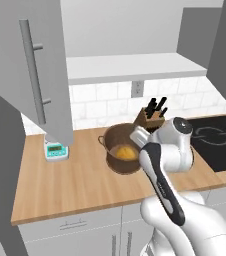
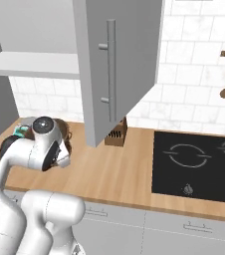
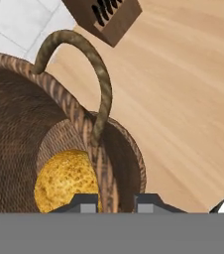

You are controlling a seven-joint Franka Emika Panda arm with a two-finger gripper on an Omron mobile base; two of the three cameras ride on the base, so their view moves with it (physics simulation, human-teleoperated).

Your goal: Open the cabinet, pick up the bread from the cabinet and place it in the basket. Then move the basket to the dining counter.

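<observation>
Wooden worktop [image 1: 75,182] is carrying the basket [image 1: 116,141], bread [image 3: 64,181] lying inside; the gripper [image 3: 115,202] is pinching the basket's rim. Next, lifting it toward the dining counter seems due.

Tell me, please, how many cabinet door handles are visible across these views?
2. One long silver bar handle is on the open cabinet door in the left base view; another bar handle is on the open door in the right base view. Others may be hidden.
</observation>
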